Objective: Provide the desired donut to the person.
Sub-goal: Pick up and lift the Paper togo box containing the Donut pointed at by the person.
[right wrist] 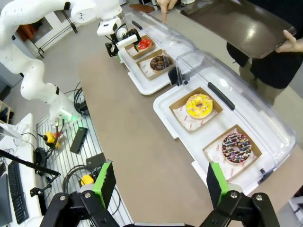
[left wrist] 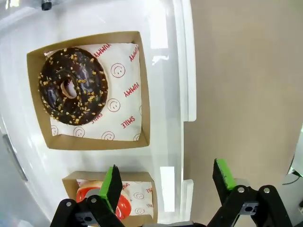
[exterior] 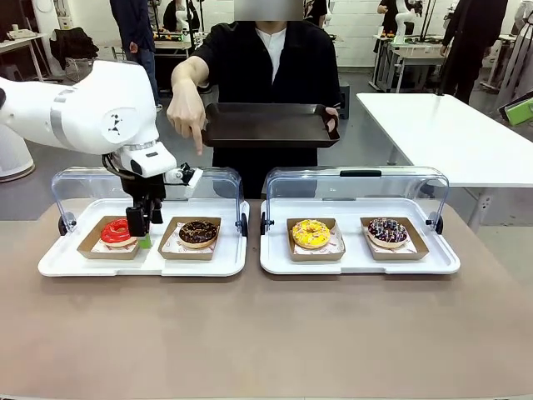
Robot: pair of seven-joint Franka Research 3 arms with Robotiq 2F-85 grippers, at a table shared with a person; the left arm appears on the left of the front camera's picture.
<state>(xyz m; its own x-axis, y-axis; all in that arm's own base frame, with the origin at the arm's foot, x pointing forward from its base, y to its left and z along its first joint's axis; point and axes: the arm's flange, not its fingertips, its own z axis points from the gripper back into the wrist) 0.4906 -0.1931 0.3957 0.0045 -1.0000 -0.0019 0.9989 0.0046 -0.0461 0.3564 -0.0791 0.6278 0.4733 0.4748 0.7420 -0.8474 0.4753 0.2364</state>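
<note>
Four donuts lie in cardboard boxes on two white trays: red [exterior: 116,231] and chocolate with nuts [exterior: 198,232] on the left tray [exterior: 58,262], yellow [exterior: 311,233] and sprinkled chocolate [exterior: 387,231] on the right one. The person [exterior: 266,58] points a finger [exterior: 196,143] down over the left tray, roughly above the nut donut, and holds a dark serving tray [exterior: 266,125]. My left gripper [exterior: 141,233] hangs open and empty between the red and nut donuts. In its wrist view the left gripper [left wrist: 168,182] spans the tray's front edge, below the nut donut [left wrist: 72,86]. The right gripper [right wrist: 161,182] is open, high over the table.
Clear domed lids [exterior: 358,179] stand raised behind both trays. Bare brown tabletop [exterior: 266,333] stretches in front of them. In the right wrist view, cables and equipment lie on a slatted metal platform beside the table. A white table [exterior: 450,133] stands at the far right.
</note>
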